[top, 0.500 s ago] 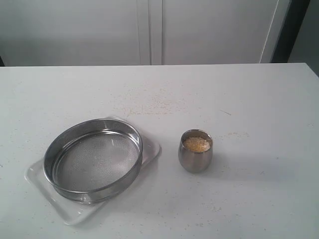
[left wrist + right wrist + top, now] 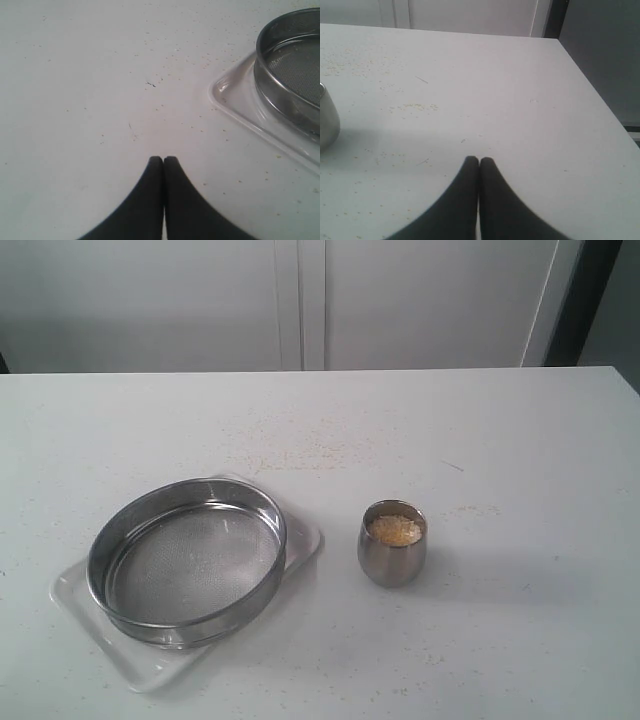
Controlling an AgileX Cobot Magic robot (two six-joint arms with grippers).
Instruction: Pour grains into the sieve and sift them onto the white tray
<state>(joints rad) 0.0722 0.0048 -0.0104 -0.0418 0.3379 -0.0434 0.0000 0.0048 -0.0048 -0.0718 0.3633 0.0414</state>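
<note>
Moved: nothing I can spot since a moment ago
Sieve [image 2: 190, 565]: empty, sitting on the tray [image 2: 303, 538]
Grains [image 2: 394, 529]: in the steel cup [image 2: 392, 558], near the tray's right side
Left gripper [image 2: 163, 161]: fingers pressed together, over the table [image 2: 520, 440] by the tray corner
Right gripper [image 2: 479, 161]: same, holding nothing

Toward the near left corner of the tabletop [image 2: 520, 440] the sieve [image 2: 190, 565] covers most of the white tray [image 2: 303, 540] — only corners and strips of rim show. The grains [image 2: 394, 529] in the steel cup [image 2: 392, 558] show just a yellowish top surface, single grains too small to tell. The left wrist view cuts off sieve and tray alike; the right wrist view keeps a sliver of the cup's wall. Toward the far edge, specks [image 2: 300, 452] are too fine to identify — the near edge lies out of frame.
</note>
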